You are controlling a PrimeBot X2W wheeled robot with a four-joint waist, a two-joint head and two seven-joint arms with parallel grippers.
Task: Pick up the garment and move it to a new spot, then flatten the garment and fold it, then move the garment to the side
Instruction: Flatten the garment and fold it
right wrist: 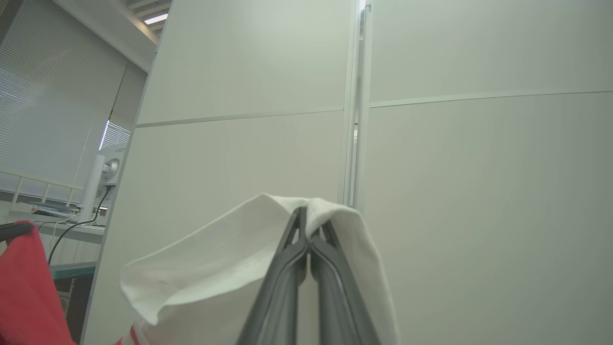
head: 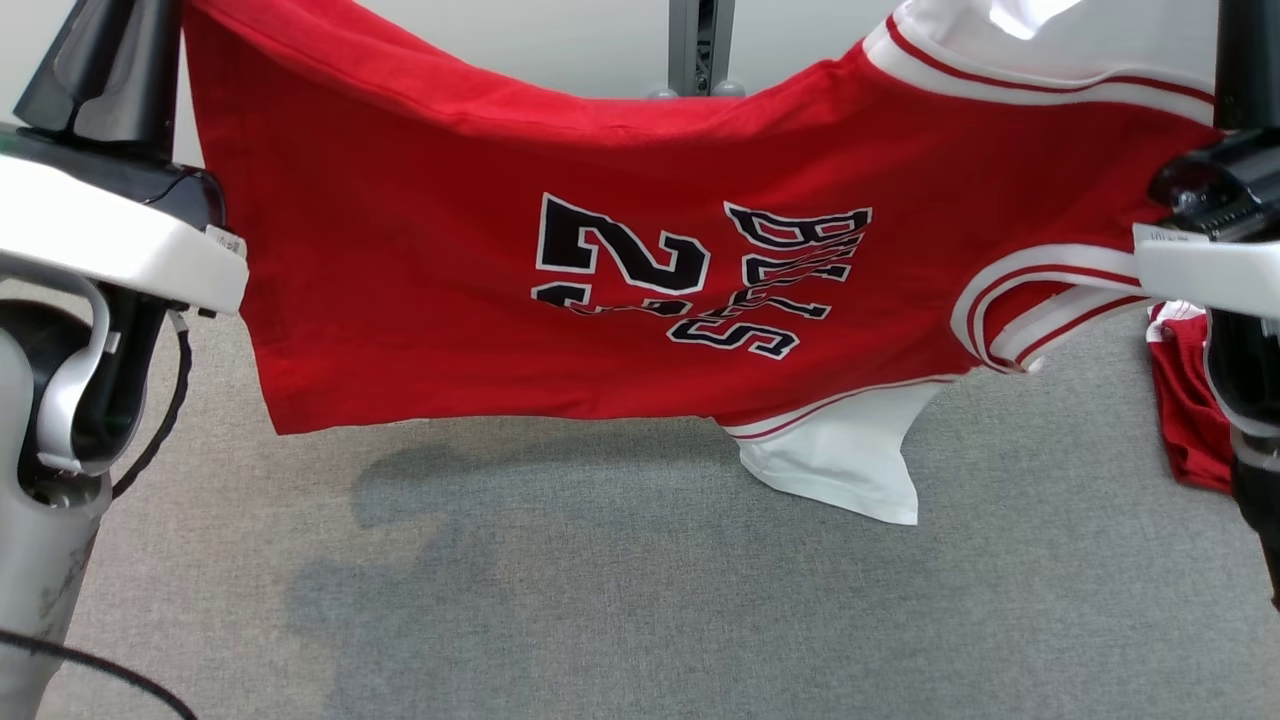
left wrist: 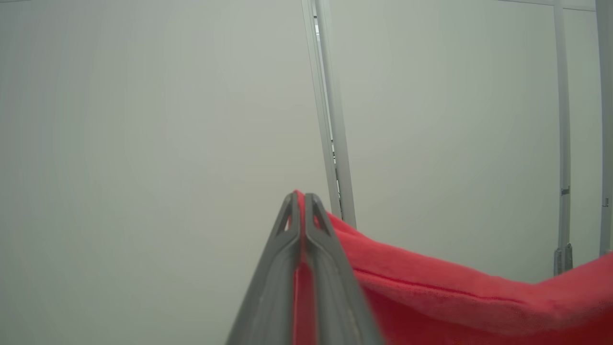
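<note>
Holding a soft jersey aloft by two edge pinches

The garment [head: 420, 270], a red jersey with white trim and black lettering, is held in the air. It is stretched sideways between both arms above the grey surface [head: 640, 600], which it is not seen to touch. The left gripper [left wrist: 300, 196] is seen with its jaws pressed together on a red hem. The right gripper [right wrist: 310, 215] is clamped on a fold of white fabric.

The cloth is judged light, soft and limp: its upper edge sags between the two grips, and a white panel [head: 850, 460] droops below the lower edge. Little slip is expected of the knit, yet so thin a pinch could be pulled free if the arms were spread too far. Hems and corners are judged the best places to be gripped for flattening.

A second red cloth [head: 1190, 410] lies at the right edge of the grey surface, beside the right arm, and should be kept clear when the jersey is laid down. A metal post [head: 700, 40] stands behind the jersey.
</note>
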